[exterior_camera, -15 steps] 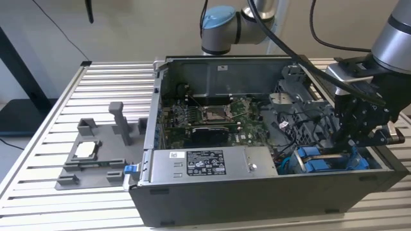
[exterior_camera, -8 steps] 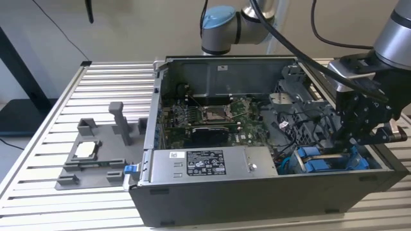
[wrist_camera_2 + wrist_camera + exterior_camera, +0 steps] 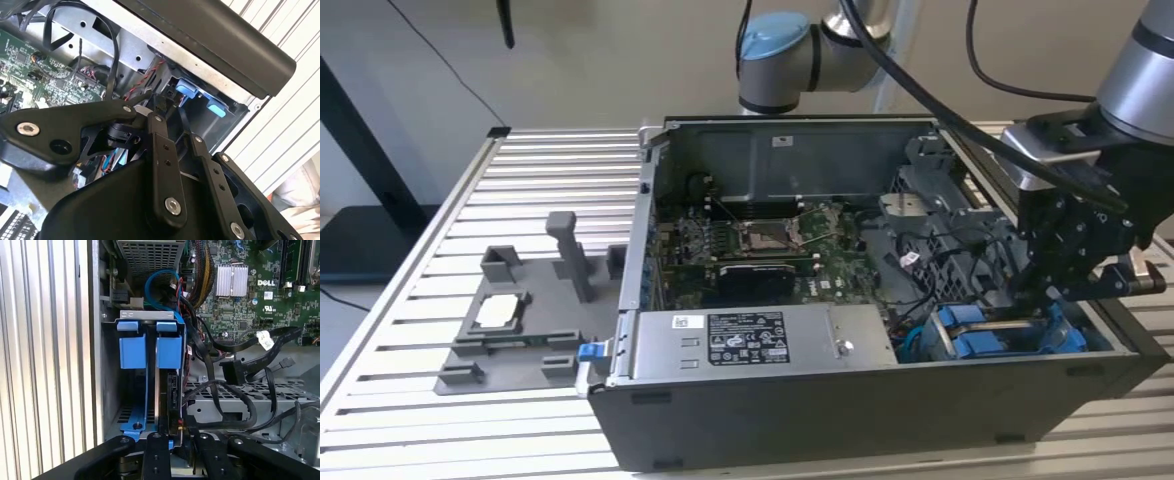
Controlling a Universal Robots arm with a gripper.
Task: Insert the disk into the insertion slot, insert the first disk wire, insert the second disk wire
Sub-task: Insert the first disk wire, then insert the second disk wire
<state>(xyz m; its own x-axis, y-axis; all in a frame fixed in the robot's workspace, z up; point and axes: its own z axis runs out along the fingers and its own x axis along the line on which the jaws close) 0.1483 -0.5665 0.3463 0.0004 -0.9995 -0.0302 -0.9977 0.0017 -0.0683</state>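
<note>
The disk (image 3: 172,390) stands edge-on inside the insertion slot (image 3: 111,400), next to its blue carrier frame (image 3: 134,426). Blue plastic pieces (image 3: 132,352) sit at the slot's mouth. My gripper (image 3: 177,436) has its black fingers (image 3: 155,455) close on either side of the disk's near end. In the exterior view the gripper (image 3: 1047,290) reaches down into the case corner at that view's right, just above the blue bay (image 3: 987,335). A black wire plug (image 3: 232,371) and a second plug (image 3: 287,361) on a flat black cable lie loose beside the bay. The second wrist view shows the gripper (image 3: 175,125) among cables.
The open case holds a green motherboard (image 3: 761,240) and a grey box with a black-and-white sticker (image 3: 747,340). Loose black cables (image 3: 220,400) loop close to the bay. A grey fixture tray with posts (image 3: 520,320) rests on the slatted table (image 3: 560,180) at the exterior view's left.
</note>
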